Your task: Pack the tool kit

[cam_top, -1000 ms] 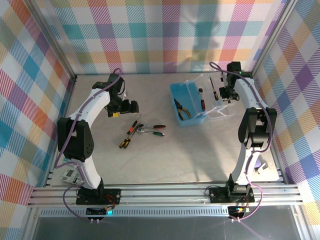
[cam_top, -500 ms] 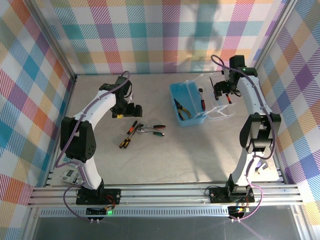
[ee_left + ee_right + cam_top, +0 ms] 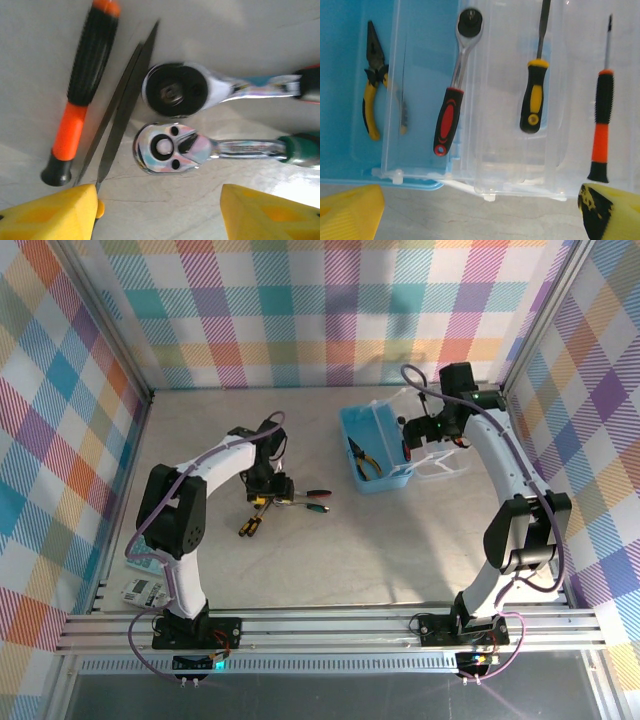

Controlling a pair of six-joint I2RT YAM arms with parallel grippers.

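Note:
The light blue case (image 3: 368, 455) stands open at the back right, its clear lid (image 3: 438, 462) lying beside it. Yellow-handled pliers (image 3: 371, 100) lie in the case. A red-handled wrench (image 3: 451, 95), a yellow-and-black screwdriver (image 3: 535, 97) and an orange-and-black screwdriver (image 3: 601, 127) show through the clear plastic. My right gripper (image 3: 480, 212) hovers open above them. On the table lie an orange-and-black screwdriver (image 3: 82, 95), a thin dark blade (image 3: 122, 115) and two ratchet wrenches (image 3: 175, 90) (image 3: 167, 147). My left gripper (image 3: 159, 215) is low over them, open, with bare table between its yellow fingers (image 3: 47, 212).
A pale calculator (image 3: 140, 591) lies at the near left by the left arm's base. More screwdrivers (image 3: 252, 524) lie just in front of the left gripper (image 3: 275, 488). Checkered walls close in the back and sides.
My left gripper has moved right and down onto the loose tools, its jaws narrowing. My right gripper has opened and shifted left from the lid toward the case.

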